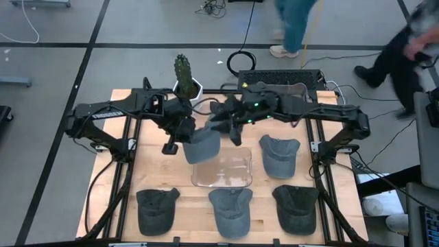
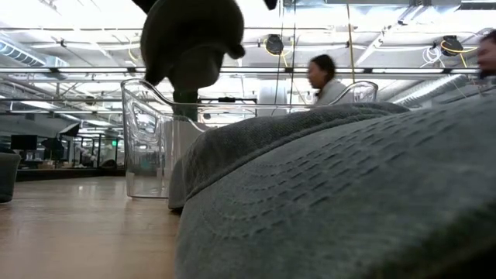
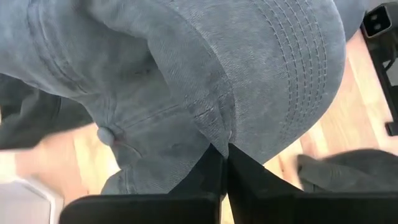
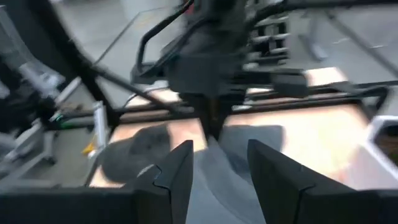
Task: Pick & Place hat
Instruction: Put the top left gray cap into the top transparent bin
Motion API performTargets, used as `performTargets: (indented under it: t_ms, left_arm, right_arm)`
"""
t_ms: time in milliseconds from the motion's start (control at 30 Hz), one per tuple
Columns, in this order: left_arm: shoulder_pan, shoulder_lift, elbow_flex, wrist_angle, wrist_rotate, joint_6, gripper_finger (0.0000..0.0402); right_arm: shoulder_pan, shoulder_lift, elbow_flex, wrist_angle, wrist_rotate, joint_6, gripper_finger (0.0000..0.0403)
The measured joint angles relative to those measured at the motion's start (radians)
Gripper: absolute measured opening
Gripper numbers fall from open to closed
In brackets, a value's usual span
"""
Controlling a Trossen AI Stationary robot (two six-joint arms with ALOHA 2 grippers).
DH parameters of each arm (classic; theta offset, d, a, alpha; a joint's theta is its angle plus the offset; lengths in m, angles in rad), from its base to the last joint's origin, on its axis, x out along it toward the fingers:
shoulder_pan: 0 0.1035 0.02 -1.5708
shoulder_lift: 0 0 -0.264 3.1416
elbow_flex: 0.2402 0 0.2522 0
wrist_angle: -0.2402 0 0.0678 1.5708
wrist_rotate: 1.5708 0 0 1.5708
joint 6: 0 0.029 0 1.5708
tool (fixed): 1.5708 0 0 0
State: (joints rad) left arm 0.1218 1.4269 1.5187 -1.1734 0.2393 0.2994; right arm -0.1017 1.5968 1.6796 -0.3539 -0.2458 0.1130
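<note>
Overhead, the left gripper [image 1: 184,137] is clamped shut on a grey hat [image 1: 202,145], lifted at the clear bin's [image 1: 222,170] ten o'clock corner. The right gripper [image 1: 230,123], at the hat's one o'clock, has its fingers [image 4: 177,171] spread with nothing between.

Potted cactus [image 1: 182,71] at the table's [image 1: 159,180] far edge; people [image 1: 295,26] beyond it.

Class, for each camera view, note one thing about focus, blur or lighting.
High view: even light, sharp. Low view: a near hat fills the foreground, soft; bright ceiling lights glare behind the clear bin. Left wrist view: held hat crisp, table blurred. Right wrist view: motion-blurred throughout.
</note>
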Motion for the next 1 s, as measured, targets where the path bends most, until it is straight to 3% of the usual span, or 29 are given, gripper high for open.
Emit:
performTargets:
  t_ms: [300, 700, 1000]
  left_arm:
    - [-0.033, 0.029, 0.025, 0.133, 0.023, -0.046, 0.0006]
    - [-0.062, 0.028, 0.025, 0.138, 0.022, -0.02, 0.0006]
    - [-0.077, 0.027, 0.025, 0.132, 0.025, 0.013, 0.0006]
  right_arm:
    - [0.031, 0.085, 0.002, -0.004, -0.083, -0.022, 0.0141]
    - [0.023, 0.087, -0.017, -0.088, -0.073, -0.028, 0.0141]
    - [0.018, 0.063, -0.016, 0.01, -0.019, -0.021, 0.0147]
